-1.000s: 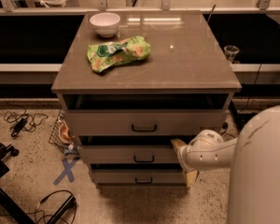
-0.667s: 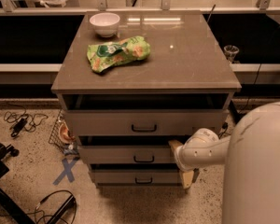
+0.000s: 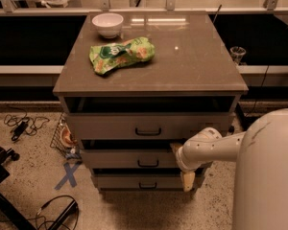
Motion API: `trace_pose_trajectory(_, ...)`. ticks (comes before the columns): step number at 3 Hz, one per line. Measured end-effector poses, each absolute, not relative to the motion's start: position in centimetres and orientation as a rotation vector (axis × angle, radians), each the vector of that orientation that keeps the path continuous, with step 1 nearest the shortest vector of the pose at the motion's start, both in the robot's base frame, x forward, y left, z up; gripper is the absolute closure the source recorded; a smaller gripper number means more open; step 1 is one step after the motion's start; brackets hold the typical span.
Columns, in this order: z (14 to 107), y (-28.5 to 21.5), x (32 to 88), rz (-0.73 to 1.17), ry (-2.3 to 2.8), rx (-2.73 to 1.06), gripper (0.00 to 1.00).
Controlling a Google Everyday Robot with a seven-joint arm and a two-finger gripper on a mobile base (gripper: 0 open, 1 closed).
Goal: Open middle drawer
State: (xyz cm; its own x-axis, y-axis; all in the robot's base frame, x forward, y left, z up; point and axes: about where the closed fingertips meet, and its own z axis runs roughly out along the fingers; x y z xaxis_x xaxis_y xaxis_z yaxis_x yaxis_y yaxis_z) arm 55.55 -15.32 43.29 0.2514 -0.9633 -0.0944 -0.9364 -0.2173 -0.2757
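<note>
Since a second ago: arm and gripper (image 3: 181, 164) shifted left along the cabinet's front, closer to the drawer handles.

Item 1, nearest: my white body shell (image 3: 269, 176), filling the lower right corner.

Item 2: my arm (image 3: 206, 147), reaching left from the shell across the right end of the drawer fronts and covering that end of the lower two.

Item 3: gripper, at the right end of the middle drawer. Tan fingers (image 3: 187, 181) spread wide, one high, one low, with nothing between them.

Item 4: middle drawer (image 3: 120, 159), second of three. Plain grey-tan front, small black handle (image 3: 148, 163) at its centre, just left of the gripper and apart from it. Dark gap above the front.

Item 5: top drawer (image 3: 110, 126), taller front; bottom drawer (image 3: 120, 181), slimmest.

Item 6: floor, left side: blue tape cross (image 3: 67, 174), wire basket (image 3: 62, 137), black cables (image 3: 21, 125).

Item 7: cabinet top (image 3: 197, 61): green snack bag (image 3: 121, 55), with a white bowl (image 3: 108, 24) behind it.
</note>
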Motion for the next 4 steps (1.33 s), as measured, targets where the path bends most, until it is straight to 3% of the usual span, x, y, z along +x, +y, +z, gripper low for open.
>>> trace_pose_trajectory(1, 42.3, -15.0, 56.0, -0.122, 1.783, -2.244, 0.18)
trace_pose_trajectory(4, 40.8, -15.9, 56.3, -0.117, 1.838, -2.219, 0.87)
